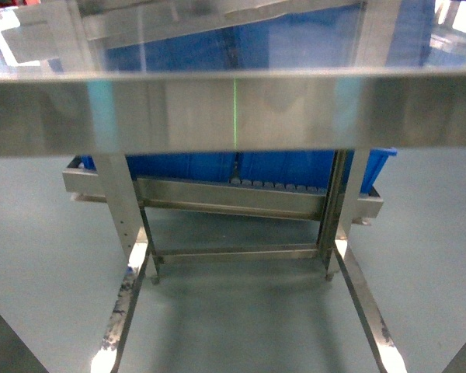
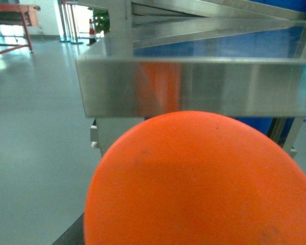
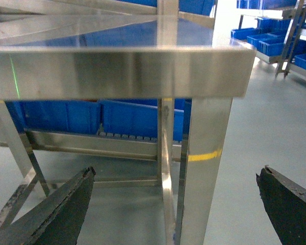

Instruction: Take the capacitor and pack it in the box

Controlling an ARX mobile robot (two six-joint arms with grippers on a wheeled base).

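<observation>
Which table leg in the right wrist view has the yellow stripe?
The wide corner leg, framed between the open right fingers. Its stripe crosses it partway down; the thinner legs to its left are plain steel.

Steel desk (image 1: 233,113): front edge spans the full head view, barring forward passage at that height. Below it: legs (image 1: 120,210), crossbar (image 1: 233,252) and a lower shelf carrying blue bins (image 1: 241,167). Open floor (image 1: 241,318) lies between the legs. Left wrist view: orange dome (image 2: 199,184) blocks the lower field. Right gripper (image 3: 176,204): jaws spread wide, a desk leg (image 3: 204,168) ahead between them.
</observation>
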